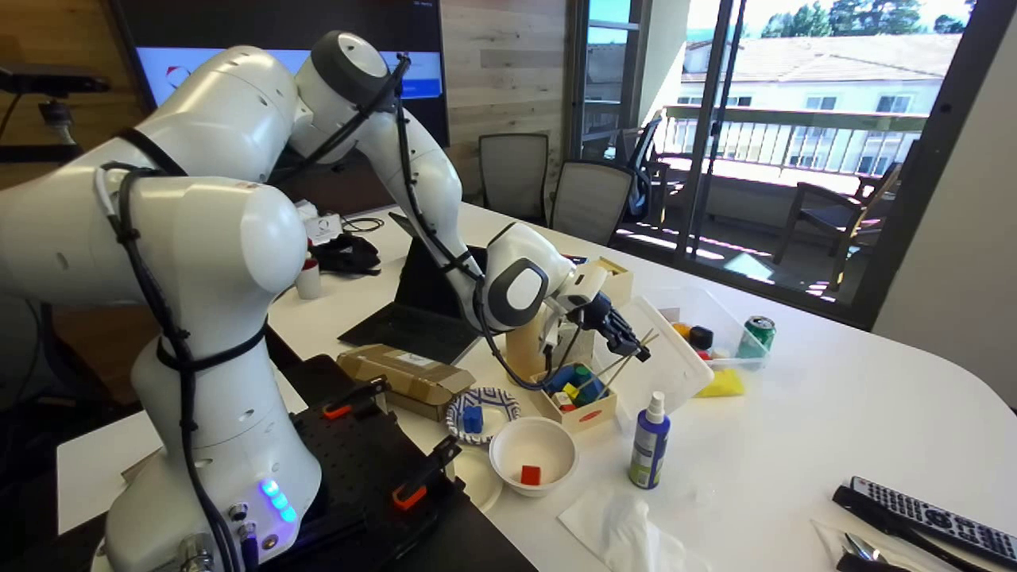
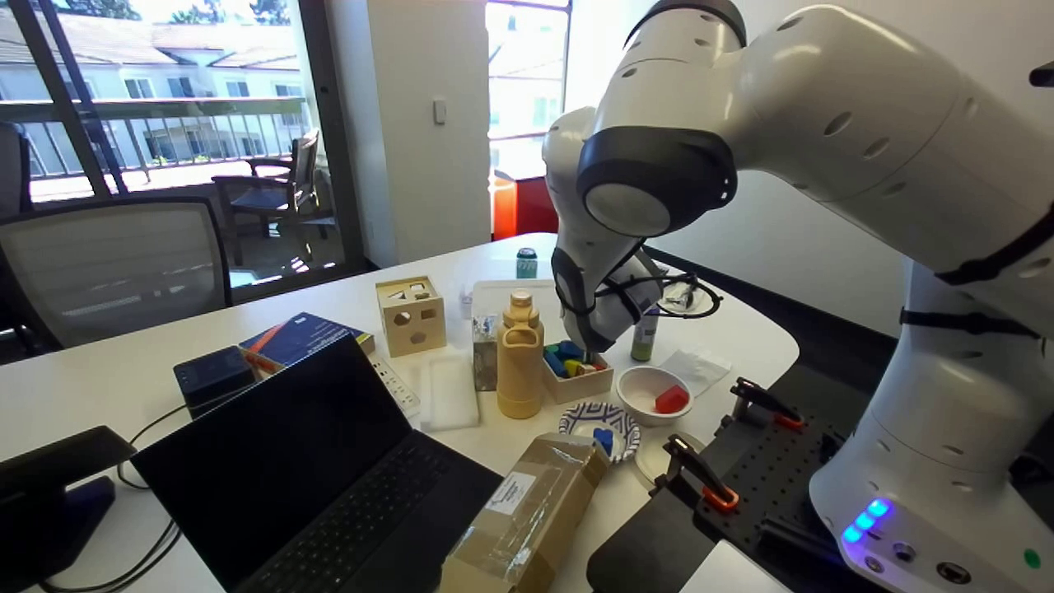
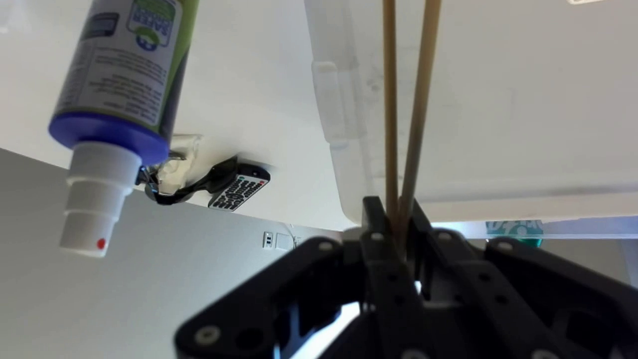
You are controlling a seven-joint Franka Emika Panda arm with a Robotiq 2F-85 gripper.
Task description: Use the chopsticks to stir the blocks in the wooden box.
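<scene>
The jaws of the gripper (image 3: 397, 219) pinch the chopsticks (image 3: 391, 99), which slant down from them toward the box (image 1: 602, 407) of yellow, blue, green and red blocks (image 1: 571, 391), lower than the jaws; whether the tips touch a block I cannot tell. Behind the jaws in an exterior view is a white lid (image 1: 675, 365), and the wrist view puts the spray bottle (image 3: 124, 70) to their left. Farther from the jaws, past the box, come the bowl (image 1: 534, 442) with a red piece (image 1: 531, 475) in it and the plate (image 1: 499, 419) bearing a blue piece (image 1: 473, 419), while the remote (image 1: 937, 516) lies well apart from all of these.
</scene>
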